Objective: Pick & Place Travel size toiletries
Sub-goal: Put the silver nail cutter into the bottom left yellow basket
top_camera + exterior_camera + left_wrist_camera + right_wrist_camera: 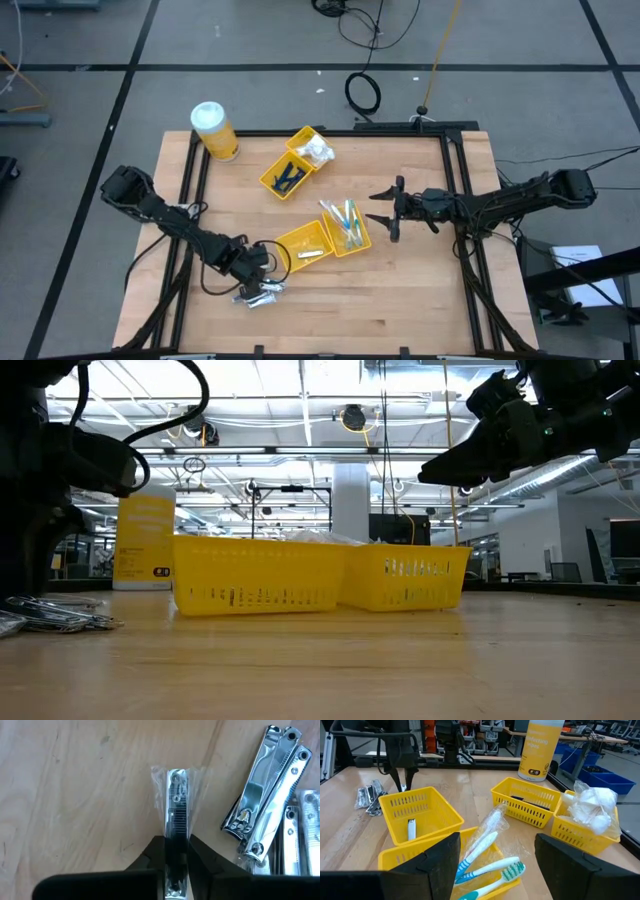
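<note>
**Near the front-left table edge, your left gripper pinches a wrapped clipper**

Beside the loose pile of shiny steel nail clippers (272, 795), your left gripper (176, 851) has its fingers closed on one silver nail clipper in clear wrap (176, 800), just above the wooden table (400, 300). You have bare wood on the side away from the pile. Just beyond stands a yellow slotted plastic tray (305, 243) with one clipper inside. Your right gripper (385, 211) hangs with its fingers spread and empty over bare wood, near the tray of clear-wrapped toothbrushes (487, 865). Wide bare wood runs along the front edge
</note>
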`<move>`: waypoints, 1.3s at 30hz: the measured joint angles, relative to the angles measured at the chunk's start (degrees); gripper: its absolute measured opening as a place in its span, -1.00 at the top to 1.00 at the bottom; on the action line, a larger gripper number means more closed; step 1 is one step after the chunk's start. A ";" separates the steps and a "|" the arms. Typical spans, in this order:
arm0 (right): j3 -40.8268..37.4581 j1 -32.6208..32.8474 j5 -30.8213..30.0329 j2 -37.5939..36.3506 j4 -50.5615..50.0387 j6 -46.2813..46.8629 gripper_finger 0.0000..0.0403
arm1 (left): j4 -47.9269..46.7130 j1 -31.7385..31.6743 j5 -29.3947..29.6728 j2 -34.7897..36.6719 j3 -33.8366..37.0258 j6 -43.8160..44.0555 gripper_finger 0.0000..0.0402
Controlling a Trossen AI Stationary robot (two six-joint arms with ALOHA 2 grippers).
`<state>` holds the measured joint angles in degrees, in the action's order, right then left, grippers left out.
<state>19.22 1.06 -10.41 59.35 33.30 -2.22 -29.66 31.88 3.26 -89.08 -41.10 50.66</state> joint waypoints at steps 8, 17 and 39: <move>0.00 0.00 0.00 0.00 0.02 0.02 -0.20 | -4.42 -0.13 -0.10 1.85 -4.65 -0.35 0.80; 0.00 0.02 0.02 0.00 0.04 0.04 -0.20 | -8.21 -1.61 7.24 6.07 -14.72 -6.54 0.82; 0.00 0.02 0.00 0.00 -0.58 0.37 -0.20 | 2.24 -19.55 -1.24 -3.76 -19.74 -21.16 0.77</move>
<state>19.22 1.08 -10.41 59.35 32.72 -1.85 -27.42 12.33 2.02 -92.84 -60.84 29.50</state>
